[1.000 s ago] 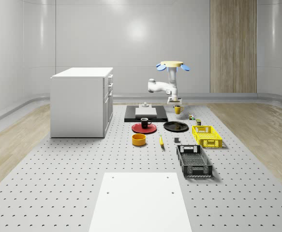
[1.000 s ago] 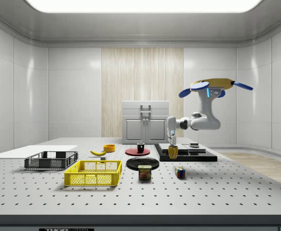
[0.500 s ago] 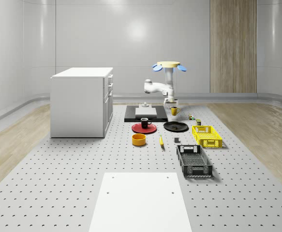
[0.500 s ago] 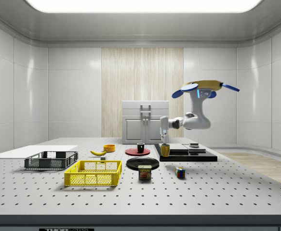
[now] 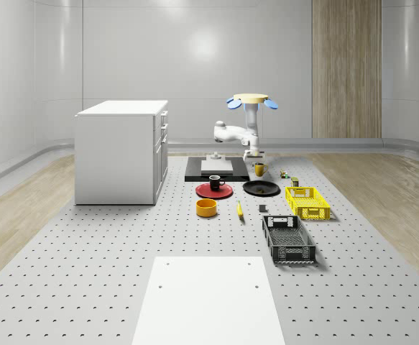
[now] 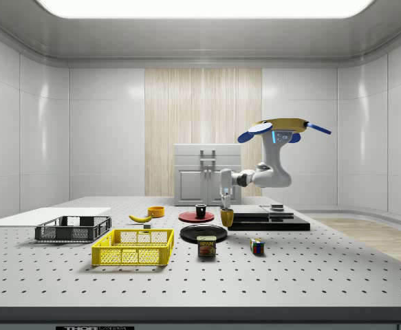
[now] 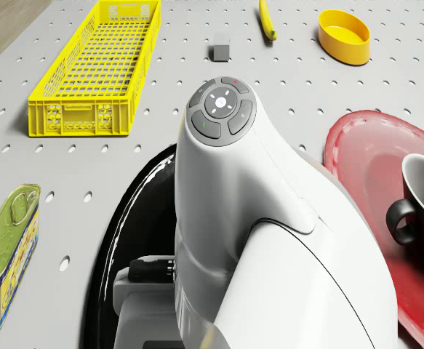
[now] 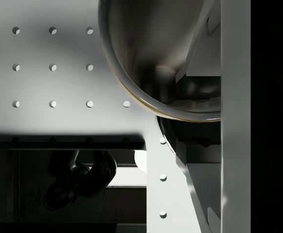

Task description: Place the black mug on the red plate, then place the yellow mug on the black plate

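Black mug (image 5: pixel 215 182): already standing on the red plate (image 5: pixel 204 192).
Yellow mug (image 6: pixel 227 217): gripped by the tool (image 6: pixel 225 204), above the black plate (image 6: pixel 194 233)'s far edge, unplaced.
Drone (image 6: pixel 283 127): hovering beyond the plates.

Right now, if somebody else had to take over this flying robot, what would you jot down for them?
Gripper: shut on the yellow mug, carried in the air near the black plate, at its edge.
Drone: hovering over the table, by the black platform.
Done: black mug sits on the red plate.
Left: bring the yellow mug over the black plate, set it down, let go.
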Tool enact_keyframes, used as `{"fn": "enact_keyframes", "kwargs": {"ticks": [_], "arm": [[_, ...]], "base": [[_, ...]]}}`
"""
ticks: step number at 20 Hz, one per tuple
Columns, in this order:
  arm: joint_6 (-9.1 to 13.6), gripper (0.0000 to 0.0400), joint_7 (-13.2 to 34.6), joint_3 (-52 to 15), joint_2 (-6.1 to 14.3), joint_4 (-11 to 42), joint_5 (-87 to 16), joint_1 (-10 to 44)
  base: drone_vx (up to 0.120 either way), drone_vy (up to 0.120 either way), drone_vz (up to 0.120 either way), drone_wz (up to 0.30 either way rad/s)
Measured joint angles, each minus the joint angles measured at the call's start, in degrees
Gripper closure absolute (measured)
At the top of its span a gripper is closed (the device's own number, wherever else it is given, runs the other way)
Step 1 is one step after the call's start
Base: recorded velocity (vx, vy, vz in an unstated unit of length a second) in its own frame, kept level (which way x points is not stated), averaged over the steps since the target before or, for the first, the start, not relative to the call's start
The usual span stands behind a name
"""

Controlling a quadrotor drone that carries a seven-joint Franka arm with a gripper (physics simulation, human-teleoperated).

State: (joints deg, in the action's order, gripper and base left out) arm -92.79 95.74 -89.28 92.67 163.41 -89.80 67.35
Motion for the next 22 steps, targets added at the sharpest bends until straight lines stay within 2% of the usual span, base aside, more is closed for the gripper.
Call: {"fn": "enact_keyframes", "kwargs": {"ticks": [15, 19, 22], "arm": [[-0.08, 0.029, 0.0, -0.01, 0.09, 0.0, 0.03, 0.0], [-0.09, 0.029, 0.0, -0.01, 0.1, 0.0, 0.04, 0.0], [-0.1, 0.029, 0.0, -0.01, 0.11, 0.0, 0.04, 0.0]], "base": [[0.12, 0.0, 0.0, 0.0], [0.12, -0.11, 0.0, 0.0], [0.067, 0.0, 0.0, 0.0]]}}
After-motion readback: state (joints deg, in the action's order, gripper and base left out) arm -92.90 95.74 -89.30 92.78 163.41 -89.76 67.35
